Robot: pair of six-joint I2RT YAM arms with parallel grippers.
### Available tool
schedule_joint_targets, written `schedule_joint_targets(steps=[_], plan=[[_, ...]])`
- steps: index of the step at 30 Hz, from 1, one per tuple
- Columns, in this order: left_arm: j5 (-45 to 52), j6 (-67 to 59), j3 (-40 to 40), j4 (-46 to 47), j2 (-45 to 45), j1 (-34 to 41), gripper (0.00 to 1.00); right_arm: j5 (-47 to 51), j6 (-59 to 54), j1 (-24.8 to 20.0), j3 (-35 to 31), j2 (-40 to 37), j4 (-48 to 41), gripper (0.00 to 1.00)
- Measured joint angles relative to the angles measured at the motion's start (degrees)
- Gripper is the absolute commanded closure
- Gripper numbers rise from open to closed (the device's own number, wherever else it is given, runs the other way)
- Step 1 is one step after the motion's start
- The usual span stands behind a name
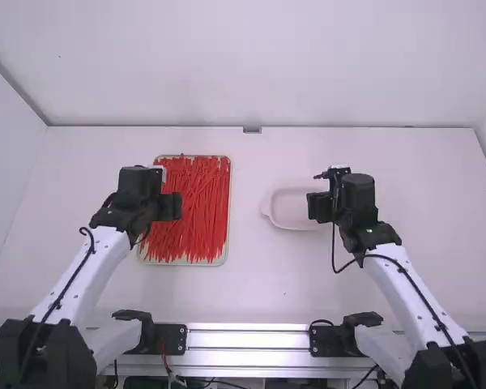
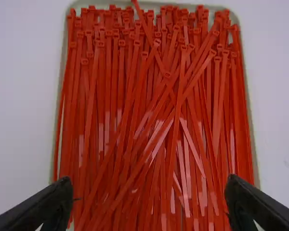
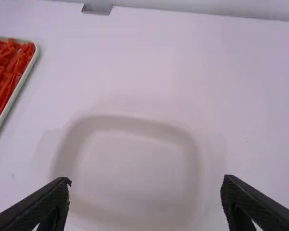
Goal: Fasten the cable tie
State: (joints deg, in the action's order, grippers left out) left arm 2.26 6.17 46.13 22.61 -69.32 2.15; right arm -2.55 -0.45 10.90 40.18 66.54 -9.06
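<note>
A heap of red cable ties (image 1: pixel 190 209) (image 2: pixel 154 130) lies on a pale tray (image 1: pixel 226 243) (image 2: pixel 251 159) left of the table's middle. My left gripper (image 1: pixel 150 201) (image 2: pixel 149 211) hovers above the near part of the heap, open, with nothing between its fingers (image 2: pixel 48 207). My right gripper (image 1: pixel 328 203) (image 3: pixel 144 207) hangs open over the near side of an empty white bin (image 1: pixel 287 209) (image 3: pixel 130 168) right of the tray. The tray's corner with ties (image 3: pixel 7 67) shows at the edge of the right wrist view.
A small grey bracket (image 1: pixel 252 129) (image 3: pixel 97 8) sits at the table's far edge by the back wall. White walls stand on both sides. Bare table surface (image 1: pixel 405 178) lies right of the bin and in front of the tray.
</note>
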Motion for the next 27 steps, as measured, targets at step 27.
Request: schedule_joint_targets(steps=[27], plan=[[0.8, 1.9, 7.8, 5.0, -11.7, 0.7, 0.01, -5.2, 0.3, 1.9, 7.1, 11.7, -3.6, 0.0]])
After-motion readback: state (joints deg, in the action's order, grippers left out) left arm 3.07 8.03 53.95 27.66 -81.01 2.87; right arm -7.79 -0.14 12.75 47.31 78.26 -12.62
